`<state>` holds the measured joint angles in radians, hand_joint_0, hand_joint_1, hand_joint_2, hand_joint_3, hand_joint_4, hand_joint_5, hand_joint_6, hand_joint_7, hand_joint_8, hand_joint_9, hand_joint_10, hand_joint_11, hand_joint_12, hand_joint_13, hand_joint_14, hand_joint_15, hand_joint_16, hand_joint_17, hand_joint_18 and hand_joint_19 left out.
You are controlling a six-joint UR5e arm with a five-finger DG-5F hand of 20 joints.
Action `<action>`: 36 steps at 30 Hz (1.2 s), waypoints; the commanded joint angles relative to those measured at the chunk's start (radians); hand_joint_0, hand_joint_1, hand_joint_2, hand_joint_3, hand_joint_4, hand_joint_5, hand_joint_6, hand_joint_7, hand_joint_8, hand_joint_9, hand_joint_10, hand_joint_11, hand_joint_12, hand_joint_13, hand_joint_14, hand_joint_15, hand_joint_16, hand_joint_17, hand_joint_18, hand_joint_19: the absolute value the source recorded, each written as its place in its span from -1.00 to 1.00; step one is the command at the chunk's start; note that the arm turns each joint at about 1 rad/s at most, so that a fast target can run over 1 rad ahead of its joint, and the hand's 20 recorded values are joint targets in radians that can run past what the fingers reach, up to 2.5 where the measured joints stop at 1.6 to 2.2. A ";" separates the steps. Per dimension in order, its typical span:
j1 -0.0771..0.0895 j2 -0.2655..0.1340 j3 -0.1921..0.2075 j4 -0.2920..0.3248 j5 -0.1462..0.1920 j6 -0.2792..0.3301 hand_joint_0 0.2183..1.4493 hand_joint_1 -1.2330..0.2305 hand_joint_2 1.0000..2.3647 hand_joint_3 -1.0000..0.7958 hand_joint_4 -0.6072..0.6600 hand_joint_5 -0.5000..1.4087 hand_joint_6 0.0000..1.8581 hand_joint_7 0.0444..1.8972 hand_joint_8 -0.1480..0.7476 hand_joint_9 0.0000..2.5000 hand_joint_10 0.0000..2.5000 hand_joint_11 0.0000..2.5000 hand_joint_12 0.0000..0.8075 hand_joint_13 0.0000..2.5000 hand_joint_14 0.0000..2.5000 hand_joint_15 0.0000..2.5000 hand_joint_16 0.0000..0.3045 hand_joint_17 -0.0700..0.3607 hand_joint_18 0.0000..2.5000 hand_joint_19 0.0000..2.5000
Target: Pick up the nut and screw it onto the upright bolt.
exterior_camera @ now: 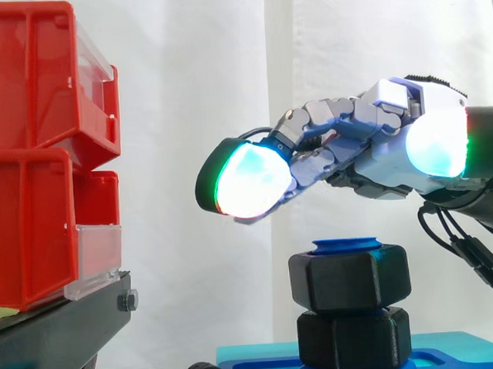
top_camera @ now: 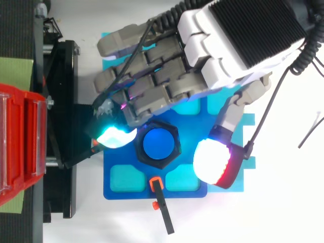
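The nut [exterior_camera: 349, 280] sits on the bolt [top_camera: 160, 143], just below the hand [exterior_camera: 368, 145].

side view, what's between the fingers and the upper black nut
Bare air: in the side view the hand hovers clear above the upper nut, with only the blue bolt tip rising from that nut into the gap.

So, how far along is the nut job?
Done: the nut sits on the upright bolt, blue tip showing just above it. In hand: nothing; the hand hovers above, fingers relaxed, clear of the nut. Left: maybe final turns; tightness against the lower black hex piece can't be judged.
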<state>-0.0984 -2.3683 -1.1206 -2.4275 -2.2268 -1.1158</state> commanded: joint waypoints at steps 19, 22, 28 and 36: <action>0.032 -0.002 -0.077 0.056 0.038 0.001 -0.62 0.43 -1.00 -0.44 0.13 -0.69 -0.46 -0.49 -0.19 -0.63 -1.00 -1.00 -0.19 -0.85 -1.00 -1.00 -0.75 -0.28 -1.00 -1.00; 0.032 -0.002 -0.077 0.056 0.038 0.001 -0.62 0.43 -1.00 -0.44 0.14 -0.68 -0.46 -0.49 -0.18 -0.62 -1.00 -1.00 -0.19 -0.83 -1.00 -1.00 -0.75 -0.28 -1.00 -1.00; 0.032 -0.002 -0.077 0.053 0.039 -0.004 -0.62 0.43 -1.00 -0.44 0.16 -0.67 -0.46 -0.43 -0.16 -0.61 -1.00 -1.00 -0.18 -0.82 -1.00 -1.00 -0.75 -0.28 -1.00 -1.00; 0.031 -0.002 -0.077 0.056 0.039 -0.004 -0.62 0.44 -1.00 -0.44 0.20 -0.66 -0.46 -0.33 -0.14 -0.60 -1.00 -1.00 -0.16 -0.81 -1.00 -1.00 -0.75 -0.28 -1.00 -1.00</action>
<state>-0.0667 -2.3700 -1.1980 -2.3729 -2.1875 -1.1197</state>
